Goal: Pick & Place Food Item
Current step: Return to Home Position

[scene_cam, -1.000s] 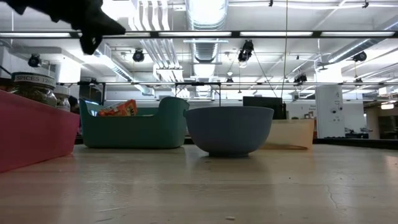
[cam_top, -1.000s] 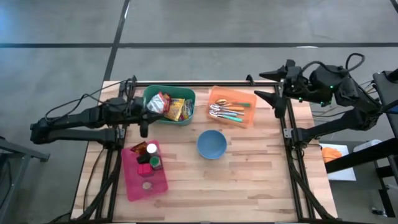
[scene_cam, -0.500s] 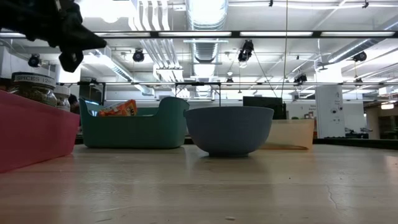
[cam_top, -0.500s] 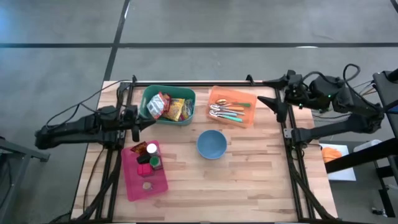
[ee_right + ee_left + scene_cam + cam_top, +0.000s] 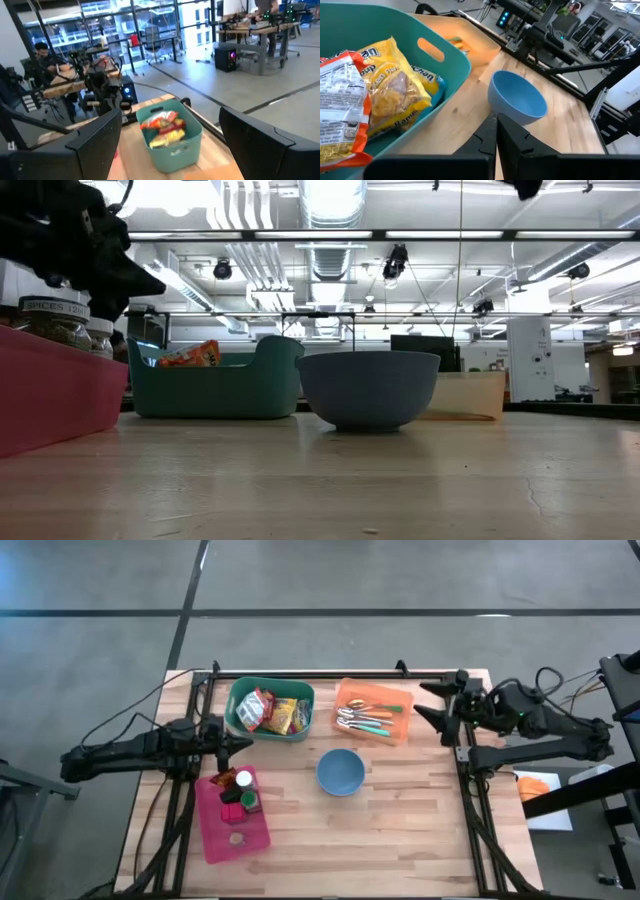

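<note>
Where a jar lid [image 5: 52,307] clears the pink bin [image 5: 50,395] wall, print reads "SPICES TRA", rest hidden. Yellow packet [image 5: 395,85] in green bin [image 5: 451,52]: lettering ends "chan". Pale plank table [image 5: 400,830]; grey concrete floor; ducts and strip lights overhead. Bottles [image 5: 243,796] stand in pink bin, cutlery [image 5: 360,720] in orange bin [image 5: 398,732]. Smooth round blue bowl [image 5: 340,772] mid-table. Left gripper [image 5: 240,743] between green and pink bins, fingers pressed together, empty. Right gripper [image 5: 422,700] beside orange bin, fingers spread wide, empty
</note>
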Controlling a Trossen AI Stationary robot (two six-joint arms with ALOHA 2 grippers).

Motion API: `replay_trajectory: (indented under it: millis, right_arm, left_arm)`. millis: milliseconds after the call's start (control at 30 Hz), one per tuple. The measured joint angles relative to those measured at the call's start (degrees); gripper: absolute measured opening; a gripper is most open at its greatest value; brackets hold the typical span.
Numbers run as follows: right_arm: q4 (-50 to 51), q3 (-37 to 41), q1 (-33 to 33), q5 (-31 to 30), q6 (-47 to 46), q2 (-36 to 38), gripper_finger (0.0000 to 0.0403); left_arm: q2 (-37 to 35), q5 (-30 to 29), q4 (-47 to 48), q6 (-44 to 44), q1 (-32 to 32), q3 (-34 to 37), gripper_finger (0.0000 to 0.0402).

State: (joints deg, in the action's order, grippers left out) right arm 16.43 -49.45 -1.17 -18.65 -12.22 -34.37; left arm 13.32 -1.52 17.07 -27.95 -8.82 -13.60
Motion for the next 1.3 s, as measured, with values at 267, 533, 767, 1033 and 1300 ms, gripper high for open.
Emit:
replay_trajectory:
  millis: [267, 533, 767, 1033, 1300]
  right_arm:
    - [-12.0, 14.9, 0.0, 0.7, -4.0, 2.7, 0.0332]
    - [-24.2, 27.4, 0.0, 1.1, -6.3, 6.2, 0.0332]
    - [-33.6, 35.9, 0.0, 1.3, -5.7, 10.4, 0.0332]
    - [-42.0, 42.5, 0.0, 4.6, -3.5, 13.7, 0.0332]
    - [-43.0, 45.1, 0.0, 10.8, -0.9, 14.9, 0.0332]
  left_arm:
    - [0.0, 0.0, -1.8, 0.6, 0.0, 2.3, 0.0013]
    - [0.0, -0.4, -2.3, 1.1, 0.0, 2.8, 0.0013]
    - [0.0, -2.1, -2.2, 4.3, 0.0, 2.9, 0.0013]
    - [-0.1, -2.5, -9.9, 4.4, 0.5, 9.8, 0.0013]
    - [0.0, 0.1, -18.1, 11.9, 0.9, 13.4, 0.0013]
